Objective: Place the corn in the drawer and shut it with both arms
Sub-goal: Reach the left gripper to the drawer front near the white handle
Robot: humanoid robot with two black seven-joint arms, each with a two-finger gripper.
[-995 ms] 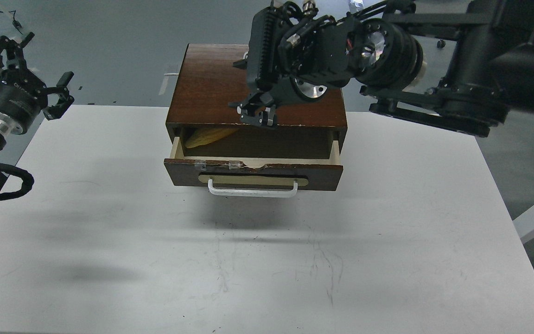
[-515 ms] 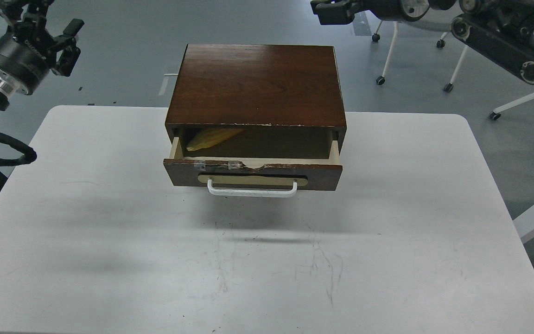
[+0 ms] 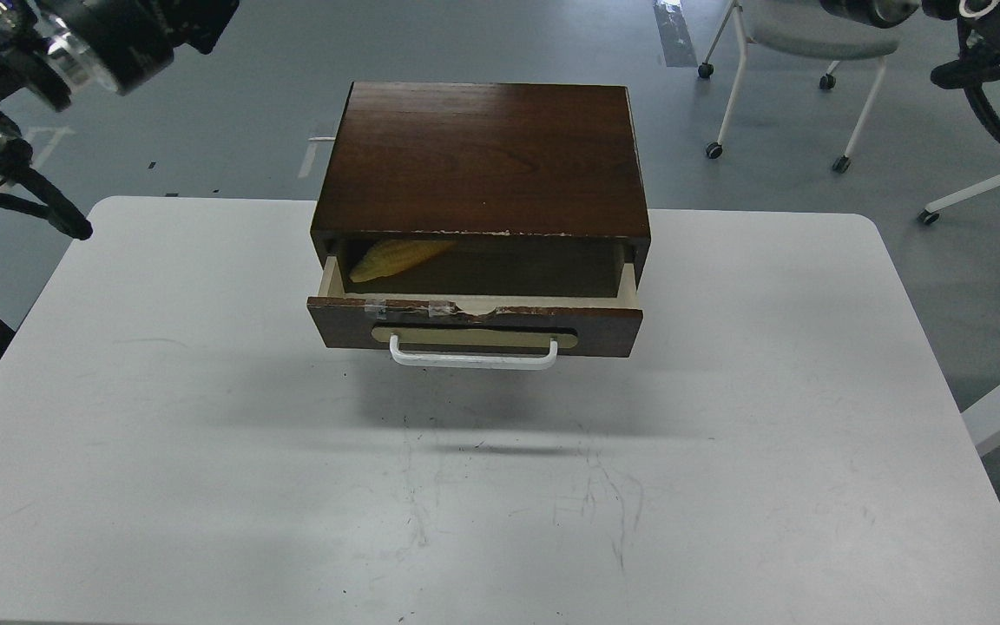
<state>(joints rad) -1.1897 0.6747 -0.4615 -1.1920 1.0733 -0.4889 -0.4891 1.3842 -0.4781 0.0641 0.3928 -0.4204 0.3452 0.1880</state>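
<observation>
The yellow corn lies inside the open drawer at its left back, half under the cabinet top. The drawer is pulled out a little; its white handle faces me. My left arm is raised at the top left, far from the drawer. Its gripper is dark and cut by the top edge, so its fingers cannot be told apart. Only part of my right arm shows at the top right corner; its gripper is out of view.
The cabinet stands at the far middle of the white table. A grey wheeled chair stands on the floor behind at the right. White furniture legs show at the right edge.
My right arm has lifted from over the cabinet and swung out to the top right. My left arm has risen and moved toward the top edge. The corn and drawer have not moved.
</observation>
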